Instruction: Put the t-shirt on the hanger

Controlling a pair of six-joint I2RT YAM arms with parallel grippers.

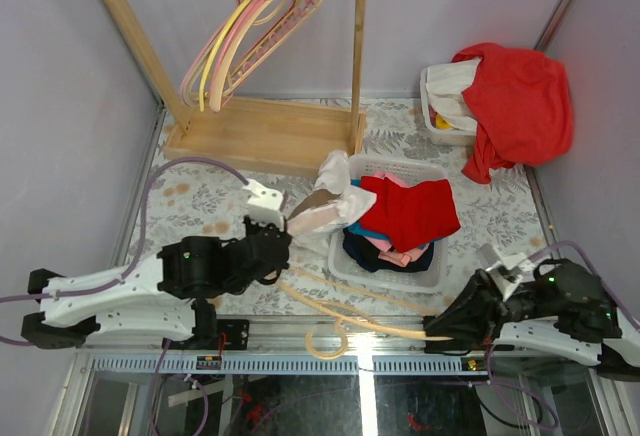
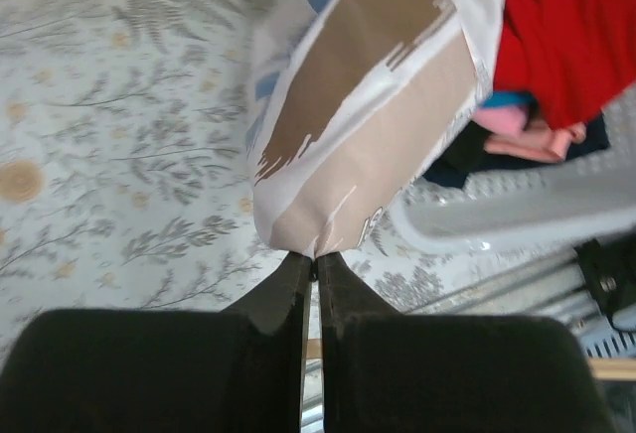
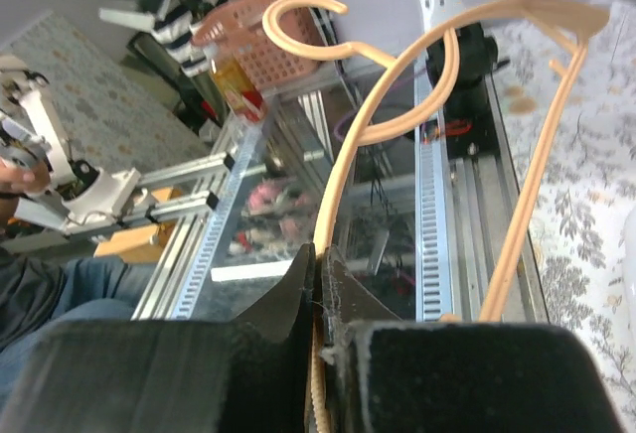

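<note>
The white t-shirt (image 1: 325,206), with tan-brown and blue print patches, hangs bunched from my left gripper, beside the basket's left rim. My left gripper (image 1: 284,226) is shut on its upper tip. In the left wrist view the cloth (image 2: 368,105) rises from my closed left gripper (image 2: 316,257). The pale peach hanger (image 1: 345,322) is held up along the table's front edge, hook toward the near side. My right gripper (image 1: 432,333) is shut on one end of it. In the right wrist view the hanger (image 3: 397,85) runs up from the closed right gripper (image 3: 318,252), hook at top.
A white basket (image 1: 390,281) of red and navy clothes (image 1: 410,211) stands mid-table, right of the t-shirt. A wooden rack (image 1: 270,131) with pink and yellow hangers (image 1: 250,26) stands at the back. A bin (image 1: 432,126) with a big red garment (image 1: 520,101) is at back right.
</note>
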